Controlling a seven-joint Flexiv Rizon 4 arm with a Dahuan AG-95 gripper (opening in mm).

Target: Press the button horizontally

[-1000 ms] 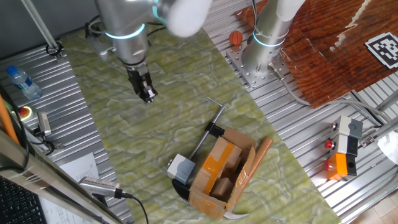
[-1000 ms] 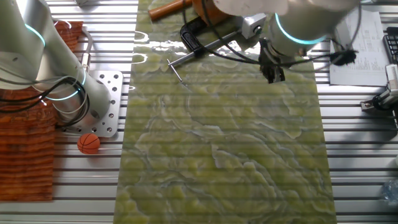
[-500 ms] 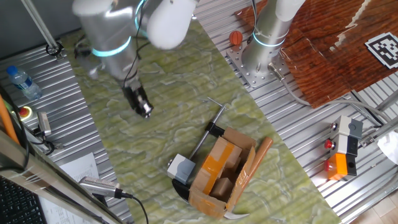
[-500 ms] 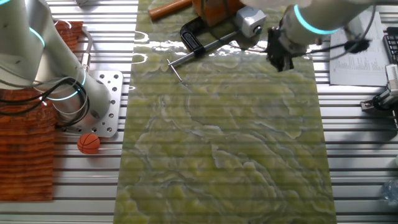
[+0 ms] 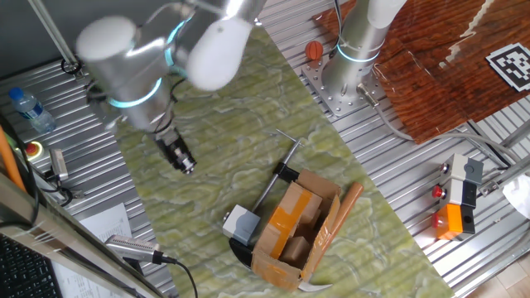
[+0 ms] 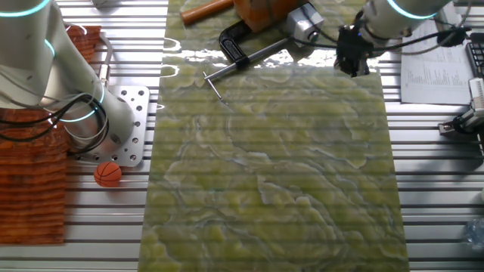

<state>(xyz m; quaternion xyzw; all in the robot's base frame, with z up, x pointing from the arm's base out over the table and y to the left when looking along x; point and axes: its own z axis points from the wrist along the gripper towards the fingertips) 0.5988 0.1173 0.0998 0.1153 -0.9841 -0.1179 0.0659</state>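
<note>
While the button (image 5: 242, 221) sits untouched at the near corner of the cardboard box (image 5: 296, 228), light grey with a white face, I hang well apart from it. It touches the box's left side and rests on the green mat (image 5: 248, 149). From the other fixed view the button (image 6: 302, 24) shows at the top edge of the mat, next to the black clamp (image 6: 238, 47) whose metal bar runs out across the mat.

My gripper (image 5: 184, 163) points down and tilts away from the mat's left edge, above the mat, up-left of the button with bare mat between us. In the other fixed view my gripper (image 6: 353, 59) sits just right of the button, near the mat's edge; it looks close there, probably only because of the angle. Fingertips are small and dark in both views, and they are pressed together.

A wooden handle (image 5: 346, 204) lies along the box's far side. An orange ball (image 6: 108, 173) rests on the slatted table beside the arm's base plate (image 6: 130, 125). A water bottle (image 5: 31, 108) lies at the left edge.
</note>
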